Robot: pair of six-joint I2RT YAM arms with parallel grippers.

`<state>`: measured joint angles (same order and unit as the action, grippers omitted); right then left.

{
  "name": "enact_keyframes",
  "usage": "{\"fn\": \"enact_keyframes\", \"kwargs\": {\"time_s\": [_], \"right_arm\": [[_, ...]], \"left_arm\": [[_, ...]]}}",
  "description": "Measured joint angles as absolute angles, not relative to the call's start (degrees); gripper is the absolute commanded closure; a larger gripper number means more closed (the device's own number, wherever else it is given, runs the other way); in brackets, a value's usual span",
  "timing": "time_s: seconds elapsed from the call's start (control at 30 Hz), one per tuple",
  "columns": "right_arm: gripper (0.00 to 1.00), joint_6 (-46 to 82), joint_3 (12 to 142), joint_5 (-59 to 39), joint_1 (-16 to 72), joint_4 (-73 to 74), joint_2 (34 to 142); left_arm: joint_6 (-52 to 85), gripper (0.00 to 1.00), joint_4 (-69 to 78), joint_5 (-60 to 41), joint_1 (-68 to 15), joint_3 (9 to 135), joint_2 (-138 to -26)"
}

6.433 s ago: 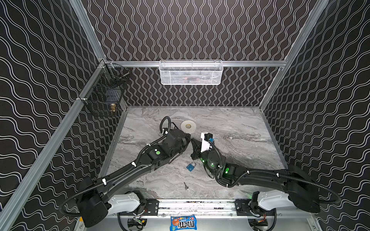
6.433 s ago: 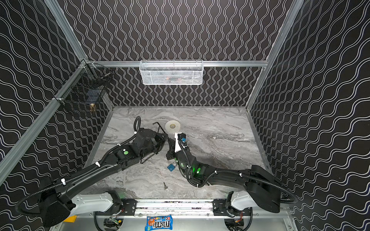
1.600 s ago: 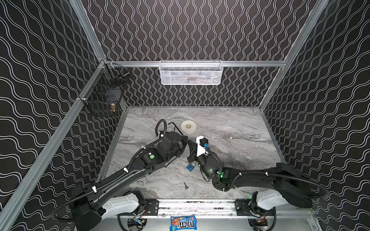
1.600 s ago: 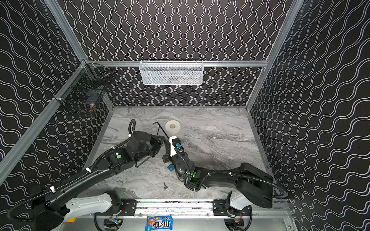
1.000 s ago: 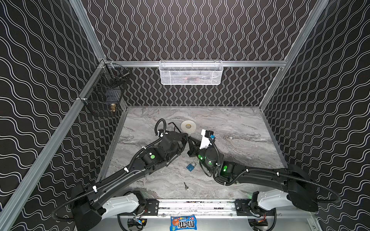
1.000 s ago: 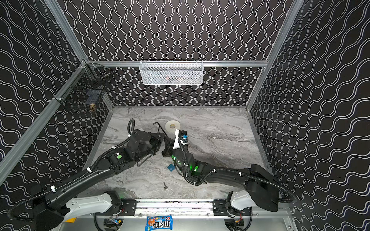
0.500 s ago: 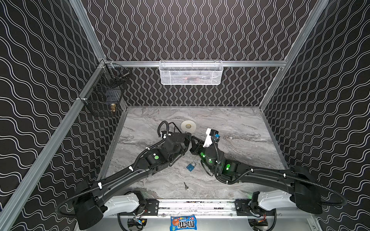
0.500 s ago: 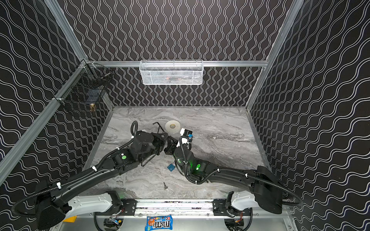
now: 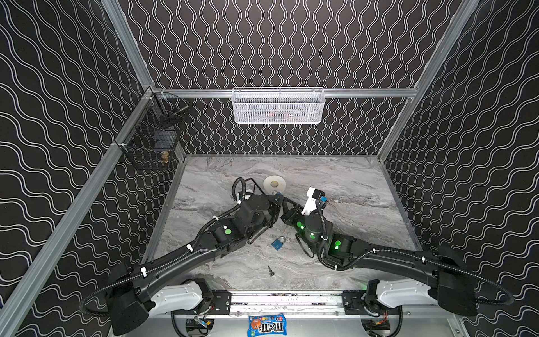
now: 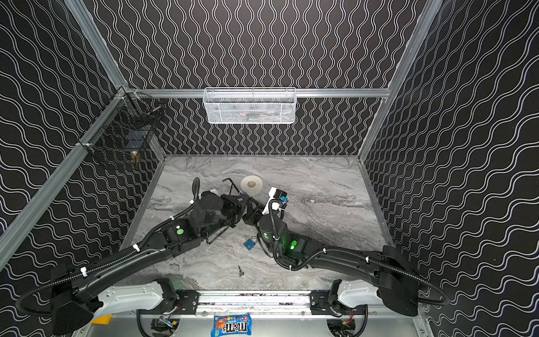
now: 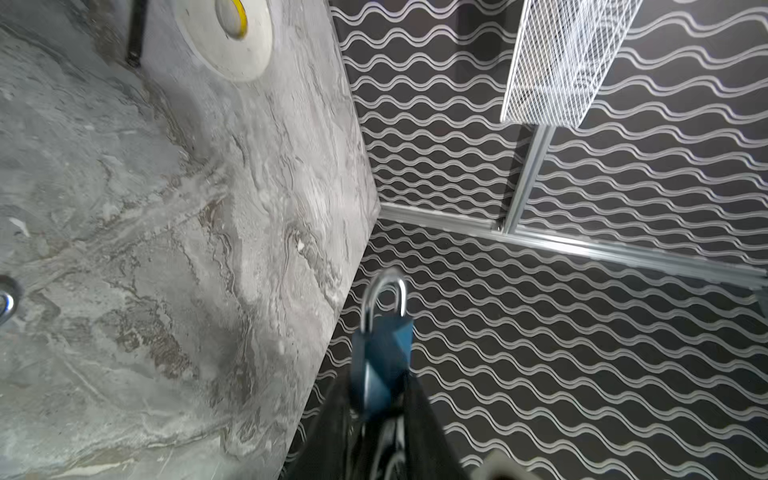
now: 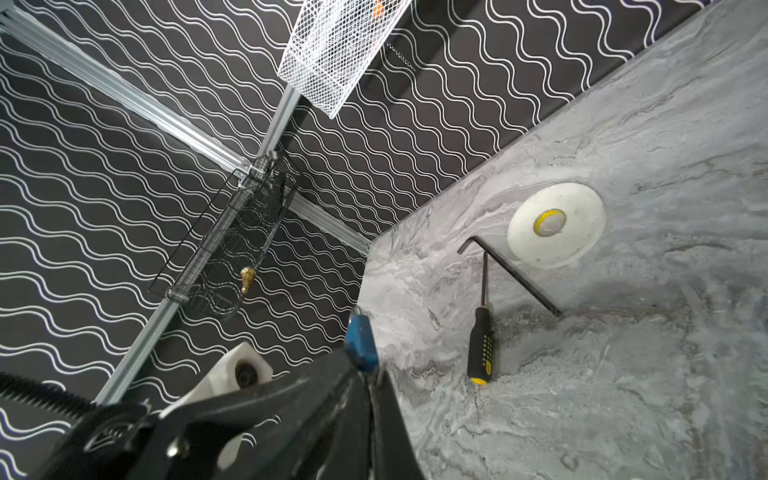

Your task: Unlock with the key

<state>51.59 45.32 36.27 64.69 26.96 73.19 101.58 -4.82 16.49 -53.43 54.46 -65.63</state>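
Observation:
A blue padlock with a steel shackle is held above the table, and my left gripper is shut on its body. It shows as a small blue spot in both top views. My right gripper is shut, its tips pressed against the bottom end of that padlock. Only a thin sliver of metal, the key, shows between them. The left gripper and the right gripper meet tip to tip near the middle of the table. A second blue padlock and a loose key lie on the table.
A white tape roll, a black hex key and a black-and-yellow screwdriver lie behind the grippers. A white mesh basket hangs on the back wall and a black wire basket on the left wall. A candy bag sits at the front rail.
My right gripper has risen slightly and stayed at the padlock in my left gripper. The left arm has shifted slightly right, and its jaws have closed a little.

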Motion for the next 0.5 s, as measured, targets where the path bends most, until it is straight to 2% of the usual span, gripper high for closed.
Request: {"fn": "enact_keyframes", "kwargs": {"time_s": [0.17,0.23,0.3,0.37,0.43,0.5], "right_arm": [[0.89,49.41,43.31,34.72,65.04,29.89,70.85],[0.93,48.53,42.46,34.17,65.06,31.33,69.93],[0.91,47.90,40.97,33.98,64.84,31.94,68.97],[0.94,47.13,40.25,33.76,64.45,31.03,67.57],[0.90,47.13,39.83,33.08,63.66,30.46,65.69],[0.87,47.16,40.01,32.34,62.02,29.02,64.64]], "left_arm": [[100.53,1.00,-8.01,14.35,-53.74,54.22,-65.65],[100.49,1.00,-8.95,14.41,-53.74,53.95,-65.52],[100.22,0.99,-9.74,14.72,-53.71,53.84,-65.19],[100.07,0.98,-10.74,14.92,-53.58,53.78,-64.66],[99.48,0.96,-11.64,15.62,-53.41,53.63,-63.81],[98.61,0.90,-12.78,16.19,-53.06,53.32,-62.78]]}}
